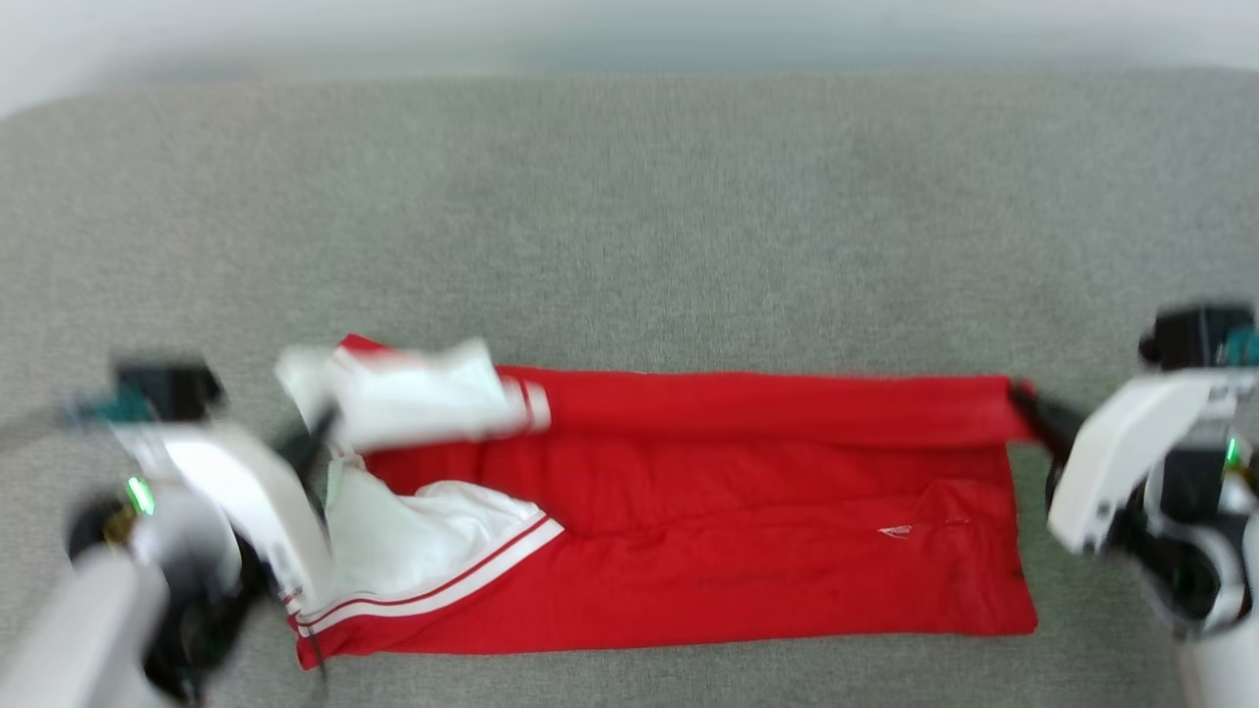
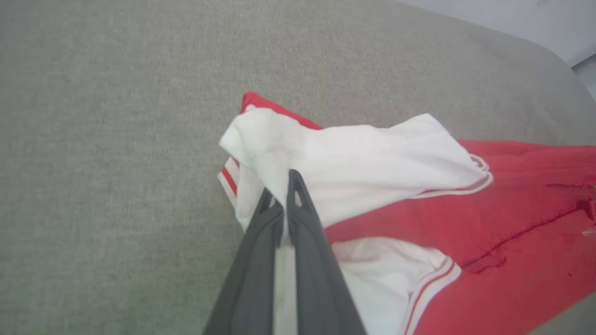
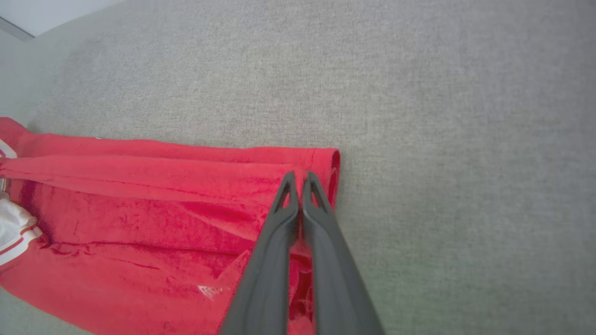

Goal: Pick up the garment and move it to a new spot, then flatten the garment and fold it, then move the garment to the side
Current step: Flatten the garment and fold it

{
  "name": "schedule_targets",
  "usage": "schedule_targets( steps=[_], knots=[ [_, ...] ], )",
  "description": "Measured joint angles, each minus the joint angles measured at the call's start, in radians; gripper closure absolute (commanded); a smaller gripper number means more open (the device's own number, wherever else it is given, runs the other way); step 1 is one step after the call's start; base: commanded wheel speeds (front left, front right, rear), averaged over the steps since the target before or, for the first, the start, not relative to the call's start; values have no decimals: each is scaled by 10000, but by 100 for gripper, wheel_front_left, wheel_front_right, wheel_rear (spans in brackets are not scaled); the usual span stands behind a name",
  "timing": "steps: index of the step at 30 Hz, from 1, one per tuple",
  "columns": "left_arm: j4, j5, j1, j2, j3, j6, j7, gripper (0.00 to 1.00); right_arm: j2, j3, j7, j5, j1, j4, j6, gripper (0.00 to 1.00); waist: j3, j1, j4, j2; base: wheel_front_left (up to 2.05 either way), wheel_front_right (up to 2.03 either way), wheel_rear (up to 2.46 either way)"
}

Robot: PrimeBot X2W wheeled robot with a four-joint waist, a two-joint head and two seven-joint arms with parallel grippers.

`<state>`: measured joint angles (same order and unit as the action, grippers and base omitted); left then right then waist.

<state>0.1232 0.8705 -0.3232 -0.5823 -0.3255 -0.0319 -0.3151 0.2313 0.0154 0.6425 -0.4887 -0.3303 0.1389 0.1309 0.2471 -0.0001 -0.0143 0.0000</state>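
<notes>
The garment point(image 1: 689, 531), a red jersey with white sleeves and striped trim, lies stretched left to right on the grey surface; its lettering is hidden. My left gripper point(image 1: 317, 433) is shut on the white sleeve at the garment's far left corner, seen up close in the left wrist view as the gripper point(image 2: 284, 186) pinching the white cloth point(image 2: 354, 163). My right gripper point(image 1: 1028, 403) is shut on the far right corner of the red hem, and the right wrist view shows the gripper point(image 3: 298, 181) closed on that hem edge point(image 3: 321, 160). The far edge is lifted and folded toward me.
Grey fabric-covered surface point(image 1: 629, 226) extends wide beyond the garment, with open room at the back and both sides. Its rounded far edge meets a pale wall point(image 1: 629, 29). A small white tag point(image 1: 893, 532) shows on the red cloth.
</notes>
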Motion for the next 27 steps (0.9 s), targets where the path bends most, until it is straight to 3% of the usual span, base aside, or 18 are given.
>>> schedule_targets(
  steps=[5, 6, 7, 8, 13, 19, 23, 27],
  knots=[
    [36, 453, 1762, 500, -226, -313, 134, 100, -173, 134, -307, -48, 1270, 272, 0, 97, -489, -1, 28, 0, 0, 0, 0],
    [146, 504, 2004, 593, -301, -345, 130, 90, -222, 127, -407, -50, 1465, 370, 0, 62, -561, -1, 24, 0, 0, 0, 0],
    [249, 550, 2187, 692, -368, -387, 130, 55, -282, 123, -447, -59, 1622, 499, 0, 0, -619, -1, 16, 0, 0, 0, 0],
    [359, 581, 2286, 807, -422, -383, 188, 0, -301, 117, -591, -59, 1799, 616, 0, 0, -664, -1, 15, 0, 0, 0, 0],
    [692, 274, 2313, 1313, -401, -395, 1317, 0, -341, 105, -1971, -90, 2202, 947, -2, 0, -819, -1, 26, 0, 0, 0, 0],
    [506, -583, 2113, 1369, -100, -660, 3045, 0, -61, 8, -3277, -194, 2215, 341, -2, 0, -1096, -1, -40, 0, 0, 0, 0],
    [-155, -1104, 1973, 1461, 94, -1064, 3950, 0, 305, 324, -3170, -244, 2121, 23, 0, 0, -1290, -1, -57, 0, 0, 0, 0],
    [-934, -1825, 1913, 1524, 161, -1603, 4788, 0, 803, 803, -2134, -242, 1956, -17, -2, 0, -1385, -1, 22, 0, 0, 0, 0]
  ],
)
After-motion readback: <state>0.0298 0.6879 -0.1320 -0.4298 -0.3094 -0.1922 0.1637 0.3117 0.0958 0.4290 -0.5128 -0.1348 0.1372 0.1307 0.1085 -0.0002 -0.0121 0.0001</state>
